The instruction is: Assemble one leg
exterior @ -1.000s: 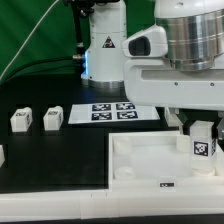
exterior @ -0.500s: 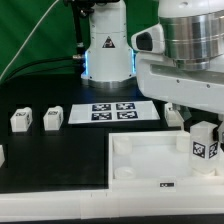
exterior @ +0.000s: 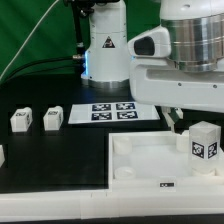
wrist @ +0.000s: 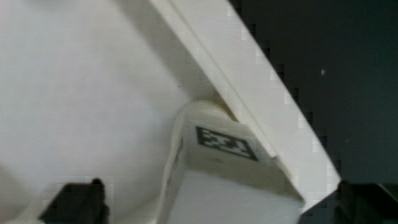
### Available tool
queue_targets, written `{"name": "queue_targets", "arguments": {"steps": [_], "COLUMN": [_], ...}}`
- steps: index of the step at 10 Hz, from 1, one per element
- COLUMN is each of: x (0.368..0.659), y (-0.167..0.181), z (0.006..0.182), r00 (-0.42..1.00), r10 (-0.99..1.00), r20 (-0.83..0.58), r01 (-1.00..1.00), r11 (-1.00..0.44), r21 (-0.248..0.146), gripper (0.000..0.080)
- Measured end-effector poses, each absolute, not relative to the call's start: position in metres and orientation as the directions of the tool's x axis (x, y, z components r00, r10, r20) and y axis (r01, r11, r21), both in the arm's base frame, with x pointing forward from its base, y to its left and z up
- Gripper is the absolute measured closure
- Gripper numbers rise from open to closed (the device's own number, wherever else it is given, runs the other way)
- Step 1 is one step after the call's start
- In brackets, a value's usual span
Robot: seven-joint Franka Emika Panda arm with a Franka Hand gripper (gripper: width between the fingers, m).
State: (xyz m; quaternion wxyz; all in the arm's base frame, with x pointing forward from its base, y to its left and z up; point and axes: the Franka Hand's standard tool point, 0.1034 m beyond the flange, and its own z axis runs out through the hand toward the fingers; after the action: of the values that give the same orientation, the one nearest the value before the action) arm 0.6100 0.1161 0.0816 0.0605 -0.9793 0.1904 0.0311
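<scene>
A leg (exterior: 204,145), a small white block with a black-and-white tag, stands upright in the right corner of the white tray (exterior: 150,170). In the wrist view the leg (wrist: 222,140) sits against the tray's rim (wrist: 231,70). My gripper (exterior: 190,115) hangs just above the leg, open and empty. In the wrist view the gripper (wrist: 222,205) shows two dark fingertips (wrist: 75,200) set wide apart with the leg's top between them. Two more legs (exterior: 21,120) (exterior: 52,118) stand on the black table at the exterior view's left.
The marker board (exterior: 112,112) lies flat behind the tray. Another white part (exterior: 2,155) shows at the exterior view's left edge. The robot base (exterior: 105,50) stands at the back, in front of a green backdrop.
The gripper has let go of the leg. The leg now stands free in the tray's corner.
</scene>
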Motion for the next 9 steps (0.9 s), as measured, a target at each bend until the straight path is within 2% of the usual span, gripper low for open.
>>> {"name": "queue_targets", "arguments": {"steps": [3, 4, 7, 9], "x": [0.6097, 0.6098, 0.6107, 0.6108], "y": [0.1171, 0.1172, 0.1149, 0.1142], "z": [0.0815, 0.0815, 0.0806, 0.0806], "r00": [0.995, 0.998, 0.931, 0.913], "r10": [-0.086, 0.052, 0.364, 0.407], "r20": [-0.049, -0.030, 0.011, 0.016], "r01": [-0.091, 0.049, 0.363, 0.407], "r11": [-0.989, -0.993, -0.926, -0.908], "r21": [-0.119, -0.111, -0.099, -0.098], "gripper": [0.0150, 0.0150, 0.0150, 0.0150]}}
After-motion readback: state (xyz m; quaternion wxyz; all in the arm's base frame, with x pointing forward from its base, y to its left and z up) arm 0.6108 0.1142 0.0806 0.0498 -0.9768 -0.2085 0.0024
